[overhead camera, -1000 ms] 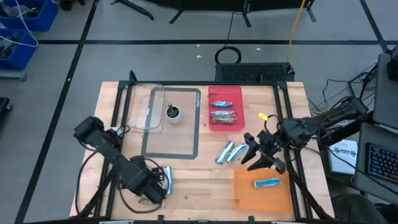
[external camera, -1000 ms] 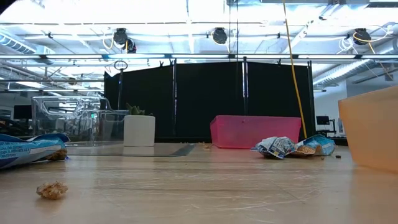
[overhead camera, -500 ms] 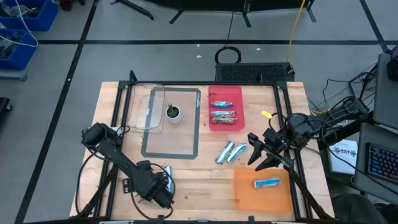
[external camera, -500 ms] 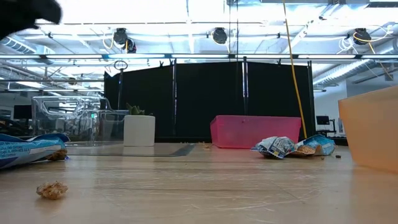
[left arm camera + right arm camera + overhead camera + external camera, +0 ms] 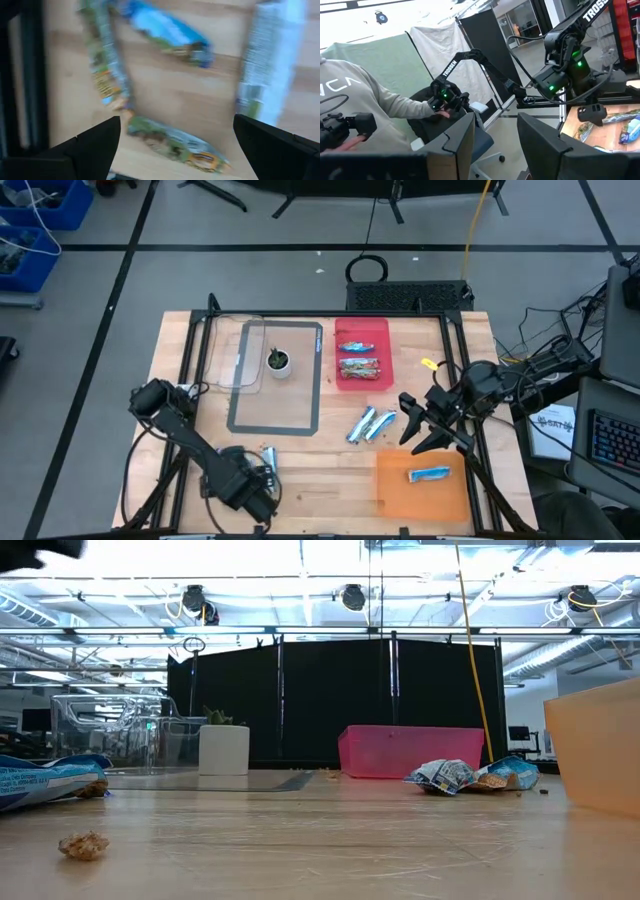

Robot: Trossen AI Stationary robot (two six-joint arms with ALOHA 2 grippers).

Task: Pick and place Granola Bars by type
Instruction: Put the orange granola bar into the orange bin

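- Grippers: the left gripper point(image 5: 255, 498) hangs low over the near left part of the table point(image 5: 330, 460), fingers point(image 5: 95, 145) spread wide and holding nothing.
- Directly beneath it lie several Granola Bars point(image 5: 165, 27): a blue one, two greenish-gold ones and a pale wrapper, all loose on the wood.
- The right gripper point(image 5: 418, 425) is raised at the right side, fingers parted and empty, tilted so its camera looks out into the room, where a person's sleeve point(image 5: 365, 105) shows.
- Just beside that gripper, toward the table's middle, lie two blue bars point(image 5: 368, 423).
- Below it, the orange tray point(image 5: 395, 490) holds one blue bar point(image 5: 429, 474).
- Beyond it, the pink bin point(image 5: 380, 330) holds more bars.
- A potted plant point(image 5: 278, 361) stands on the grey-edged mat point(image 5: 240, 415).
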